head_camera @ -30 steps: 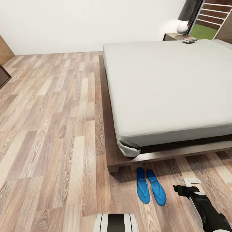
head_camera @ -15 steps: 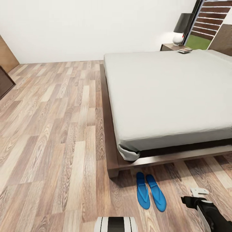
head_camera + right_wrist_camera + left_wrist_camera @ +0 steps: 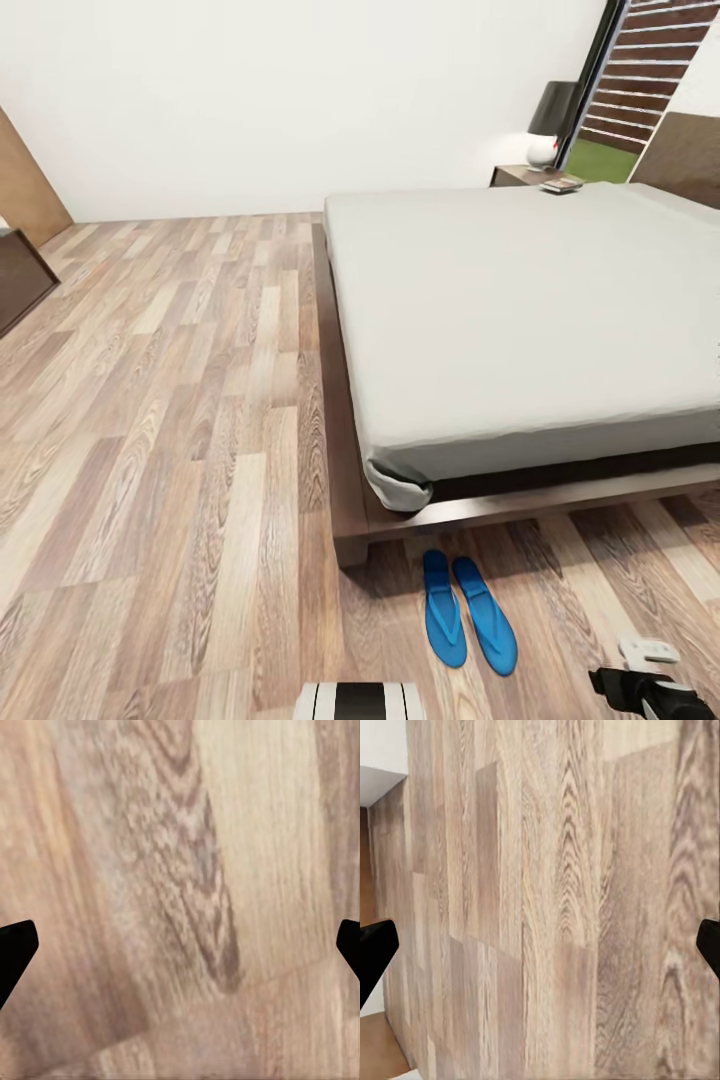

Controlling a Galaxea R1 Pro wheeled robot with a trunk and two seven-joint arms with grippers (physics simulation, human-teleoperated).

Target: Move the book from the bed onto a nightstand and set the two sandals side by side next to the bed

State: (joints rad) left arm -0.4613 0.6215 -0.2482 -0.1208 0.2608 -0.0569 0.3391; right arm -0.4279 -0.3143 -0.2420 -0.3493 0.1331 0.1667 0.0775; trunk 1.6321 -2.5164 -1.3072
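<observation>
Two blue sandals point(image 3: 445, 612) point(image 3: 486, 615) lie side by side on the wood floor, just off the near corner of the bed point(image 3: 520, 300). The bed has a plain off-white mattress on a low dark frame. At its far corner stands the nightstand point(image 3: 515, 176), and a small book point(image 3: 561, 186) rests on the mattress edge beside it. My right gripper point(image 3: 645, 668) hangs low to the right of the sandals; in the right wrist view it point(image 3: 180, 949) is open over bare floor. My left gripper point(image 3: 540, 952) is also open over floorboards.
A lamp point(image 3: 547, 122) with a dark shade stands on the nightstand, beside a slatted window. A dark low cabinet point(image 3: 20, 280) sits at the far left by a wooden panel. Wide wood floor point(image 3: 180, 400) stretches left of the bed. My base point(image 3: 360, 700) shows at the bottom edge.
The camera has tilted up, so the bed and nightstand sit lower in the picture. My right arm has dropped toward the bottom right corner. The sandals and book have stayed put.
</observation>
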